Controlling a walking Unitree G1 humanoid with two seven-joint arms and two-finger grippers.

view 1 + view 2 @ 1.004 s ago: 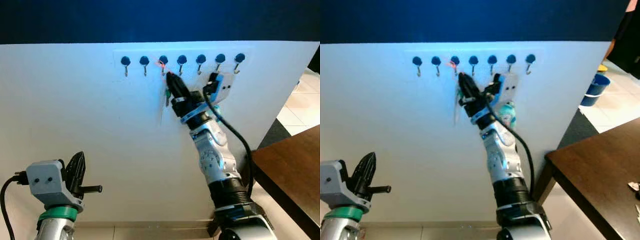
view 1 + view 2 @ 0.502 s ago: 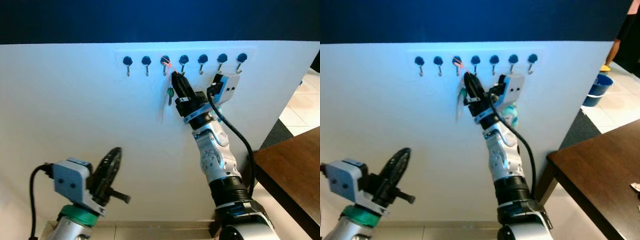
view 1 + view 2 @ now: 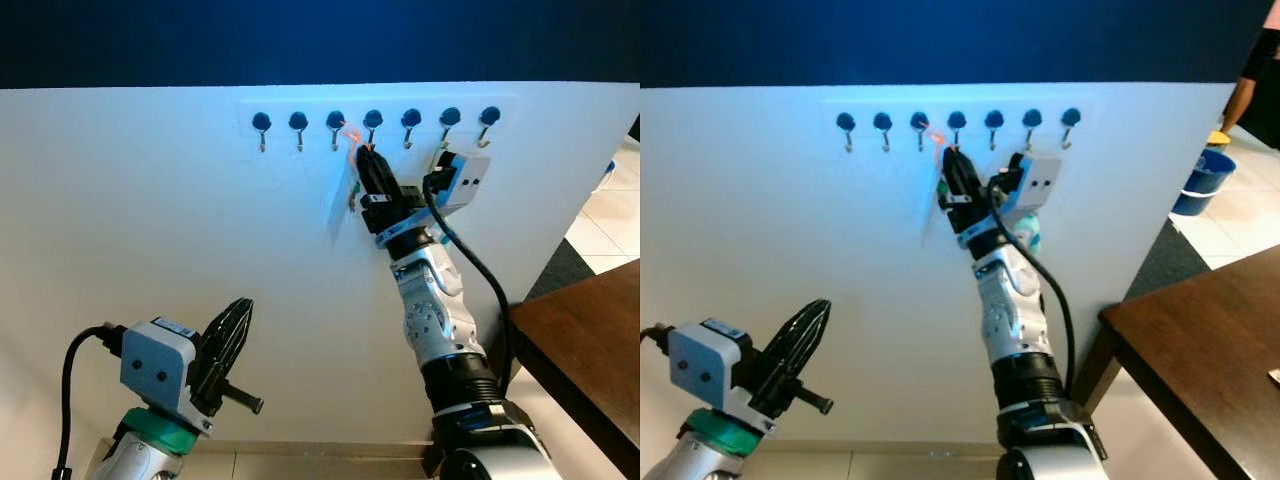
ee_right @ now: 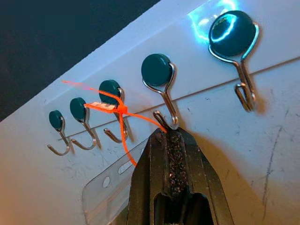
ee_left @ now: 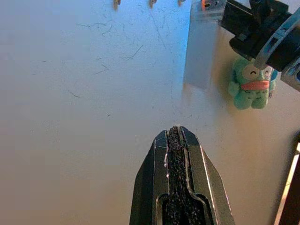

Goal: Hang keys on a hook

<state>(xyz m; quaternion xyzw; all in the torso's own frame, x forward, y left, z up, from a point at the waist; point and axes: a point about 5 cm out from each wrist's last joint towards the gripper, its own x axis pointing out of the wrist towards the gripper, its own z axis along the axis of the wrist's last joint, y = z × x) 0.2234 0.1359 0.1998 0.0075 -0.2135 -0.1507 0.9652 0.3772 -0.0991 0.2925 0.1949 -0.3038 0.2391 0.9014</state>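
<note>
Keys' orange tie in right claw beside hook.

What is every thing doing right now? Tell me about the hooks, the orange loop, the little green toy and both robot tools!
Right tool: shut, raised at the hook row, pinching the orange loop.
Orange loop: stretched by the hooks; not clearly hung.
Clear tag: dangling from the orange loop.
Green plush toy: hanging below the right tool.
Hooks: seven in a row on the white wall.
Left tool: shut, holding nothing, low and apart from the hooks.
</note>
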